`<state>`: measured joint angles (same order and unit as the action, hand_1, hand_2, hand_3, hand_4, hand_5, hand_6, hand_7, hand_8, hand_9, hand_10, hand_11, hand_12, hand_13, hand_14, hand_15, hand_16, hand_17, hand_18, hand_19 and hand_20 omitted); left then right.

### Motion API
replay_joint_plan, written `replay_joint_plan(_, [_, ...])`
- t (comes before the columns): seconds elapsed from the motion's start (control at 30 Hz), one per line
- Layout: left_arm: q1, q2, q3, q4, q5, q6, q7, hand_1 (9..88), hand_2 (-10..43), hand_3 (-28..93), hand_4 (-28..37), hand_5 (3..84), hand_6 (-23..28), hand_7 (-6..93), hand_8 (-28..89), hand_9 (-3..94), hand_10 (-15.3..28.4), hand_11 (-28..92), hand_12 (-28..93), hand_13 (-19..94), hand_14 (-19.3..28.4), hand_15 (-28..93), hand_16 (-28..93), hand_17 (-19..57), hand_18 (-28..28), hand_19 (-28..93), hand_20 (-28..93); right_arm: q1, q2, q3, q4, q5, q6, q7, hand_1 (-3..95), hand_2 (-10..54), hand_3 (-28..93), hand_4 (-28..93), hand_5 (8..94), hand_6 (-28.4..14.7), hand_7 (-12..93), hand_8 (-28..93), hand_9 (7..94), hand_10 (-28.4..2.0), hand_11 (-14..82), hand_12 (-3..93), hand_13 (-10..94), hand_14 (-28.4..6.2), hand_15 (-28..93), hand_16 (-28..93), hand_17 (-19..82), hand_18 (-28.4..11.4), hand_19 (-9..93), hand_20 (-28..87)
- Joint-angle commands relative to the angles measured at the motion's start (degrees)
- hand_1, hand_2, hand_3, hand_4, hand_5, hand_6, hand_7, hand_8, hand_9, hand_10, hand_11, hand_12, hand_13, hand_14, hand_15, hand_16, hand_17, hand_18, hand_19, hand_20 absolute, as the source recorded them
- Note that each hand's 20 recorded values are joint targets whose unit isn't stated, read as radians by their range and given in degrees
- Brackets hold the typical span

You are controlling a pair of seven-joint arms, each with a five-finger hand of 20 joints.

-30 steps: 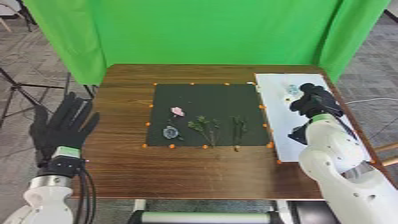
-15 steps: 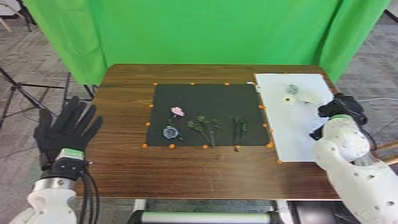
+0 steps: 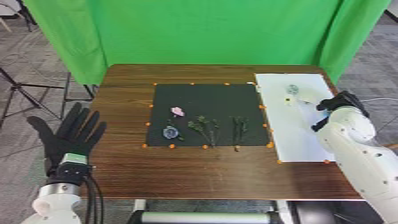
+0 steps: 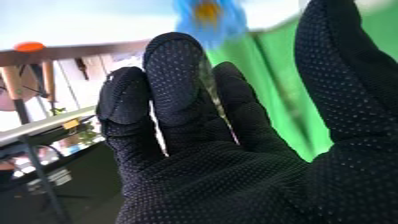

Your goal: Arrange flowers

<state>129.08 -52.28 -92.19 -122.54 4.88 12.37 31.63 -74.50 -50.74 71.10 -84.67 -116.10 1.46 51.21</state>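
Black-gloved right hand point(image 3: 339, 103): partly open, holding a blue flower. Just left of it, on white paper sheet point(image 3: 298, 145): pale flowers point(image 3: 292, 89), likely placed. Farther left, on black mat point(image 3: 200, 95): pink flower point(image 3: 178, 111), blue-grey flower point(image 3: 171, 132), green sprigs point(image 3: 203, 126), likely remaining.

You've got a pink bloom point(image 3: 178, 111), a grey-blue bloom point(image 3: 171, 132), green sprigs point(image 3: 202, 125), a black mat point(image 3: 195, 95), a white sheet point(image 3: 295, 145), orange markers point(image 3: 269, 145), a brown grained table point(image 3: 178, 175) and a green curtain point(image 3: 204, 30). Your right hand point(image 3: 336, 103) is black with pale dots; your blue flower point(image 4: 191, 25) has an orange-yellow centre.
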Motion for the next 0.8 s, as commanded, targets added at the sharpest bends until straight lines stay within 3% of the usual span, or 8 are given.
replay_joint_plan(0.03, [-2.08,0.03,-0.64,0.37,2.45,-2.35,-2.45,27.6,16.9,53,-28.0,37.0,4.7,14.2,-11,33.5,11.1,16,8,25,12.0,30,-8,-4.9,14.5,34,10,2.64,-0.32,-2.99,2.72,-0.34,-0.82,0.7,36.2,-7.9,78,-28,32.6,-11.7,11,-8,33.5,-20.0,12.3,9.9,63,-14.0,74,24,39,-23.5,92,28])
replay_joint_plan(0.23, [-2.46,-0.05,-0.27,0.24,3.9,-1.45,-4.9,23.9,16.2,62,-28.3,37.7,5.0,14.5,-11,33.5,11.0,16,8,25,11.9,31,-8,-4.9,14.4,34,10,2.2,-0.76,-1.63,-0.23,2.79,-10.46,2.87,37.7,-7.5,79,-28,34.8,-11.4,11,-9,37.0,-20.3,13.4,9.9,63,-14.0,72,23,39,-23.6,92,27])
replay_joint_plan(0.5, [-1.21,-0.77,-1.29,-0.13,4.26,-1.35,-5.03,23.8,15.4,66,-28.3,38.8,5.5,14.9,-11,33.6,11.3,17,7,25,12.0,31,-9,-4.8,14.2,34,10,3.94,-1.11,-2.13,-1.18,1.74,-14.97,4.43,40.7,-8.0,80,-28,37.3,-11.6,11,-9,39.6,-21.8,12.6,10.7,63,-14.0,71,22,39,-24.4,93,26])
replay_joint_plan(0.53, [-1.14,-1.08,-1.25,-0.39,3.66,-0.29,-4.73,23.7,15.4,66,-28.3,38.9,5.5,14.9,-11,33.7,11.5,17,7,24,12.0,32,-9,-4.7,14.1,34,10,3.8,-0.99,-2.26,-1.33,1.35,-14.68,4.69,41.6,-7.4,80,-28,37.9,-11.4,11,-9,41.1,-21.6,13.0,11.1,63,-13.9,70,22,39,-24.4,93,26])
replay_joint_plan(0.63, [-4.12,-0.47,-0.12,1.1,3.86,-1.6,-5.18,24.0,15.4,66,-28.3,39.0,5.6,14.8,-11,33.6,11.6,17,7,24,12.2,32,-9,-4.7,14.0,34,9,1.73,0.57,-1.09,-3.88,-0.47,-15.19,5.14,45.1,-5.8,79,-28,40.2,-10.4,11,-9,47.7,-20.5,15.4,13.0,64,-13.1,69,22,40,-24.1,93,29])
replay_joint_plan(0.7, [-3.24,-0.84,-0.09,1.48,5.3,-1.38,-5.6,24.2,15.4,66,-28.3,39.1,5.7,14.8,-11,33.7,11.6,17,7,24,12.3,32,-9,-4.7,13.9,34,9,2.17,0.12,-1.1,-3.18,-0.51,-16.45,2.79,46.4,-5.9,79,-28,42.4,-9.5,12,-10,52.7,-19.9,17.7,14.4,64,-12.6,68,22,40,-24.1,93,30])
replay_joint_plan(0.73, [-3.07,-1.36,0.4,1.09,4.36,0.48,-5.97,24.1,15.4,66,-28.3,39.1,5.7,14.9,-11,33.7,11.6,17,7,24,12.3,32,-9,-4.7,13.8,34,9,2.18,0.05,-0.89,-3.06,0.83,-17.48,2.76,47.0,-6.0,79,-28,44.6,-8.9,13,-10,55.2,-19.4,19.0,15.2,65,-12.4,67,22,40,-24.1,93,31])
replay_joint_plan(0.8, [-4.07,-1.88,1.28,1.77,2.9,-1.86,-6.59,24.1,15.4,66,-28.3,39.3,5.8,15.0,-11,33.8,11.5,17,8,24,12.3,32,-9,-4.5,13.7,34,9,1.93,0.33,-0.85,-3.15,0.96,-17.2,2.6,47.7,-6.3,78,-28,48.3,-7.8,14,-10,58.9,-18.1,21.2,16.6,65,-11.9,66,23,40,-23.8,93,32])
